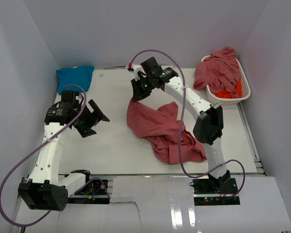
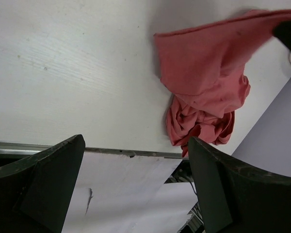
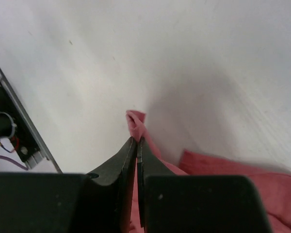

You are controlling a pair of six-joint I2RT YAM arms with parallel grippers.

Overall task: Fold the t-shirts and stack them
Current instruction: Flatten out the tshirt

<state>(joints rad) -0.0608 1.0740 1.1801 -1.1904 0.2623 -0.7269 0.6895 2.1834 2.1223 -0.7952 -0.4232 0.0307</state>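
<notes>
1. Top view. The white basket point(image 1: 246, 93) is taken as the landmark. A heap of rose-red shirts point(image 1: 217, 70) and an orange shirt point(image 1: 233, 91) are seen inside it, unfolded.
2. Same view. One loose rose-red shirt point(image 1: 160, 128) is spread, crumpled, on the desk point(image 1: 111, 145), left of the basket and nearer the arm bases. One edge of it is lifted by the right pincer point(image 1: 137, 92), which is well left of the basket.
3. Same view. A turquoise shirt point(image 1: 75, 77) is lying far left of the basket, at the far corner. It looks flattened, but whether it is properly folded cannot be told.
4. Same view. The left pincer point(image 1: 94, 119) is held above bare desk, far left of the basket and apart from all cloth.
5. Left wrist view. The left pincer point(image 2: 136, 141) is spread wide and nothing is held. The loose rose-red shirt point(image 2: 203, 73) is seen ahead, bunched at its lower end.
6. Right wrist view. The right pincer point(image 3: 137, 141) is pressed together on a fold of the loose rose-red shirt point(image 3: 136, 120). The basket is not seen here.
7. Progress, as judged: early. No stack is seen. One shirt is being laid out, and the basket's contents remain to be done.
</notes>
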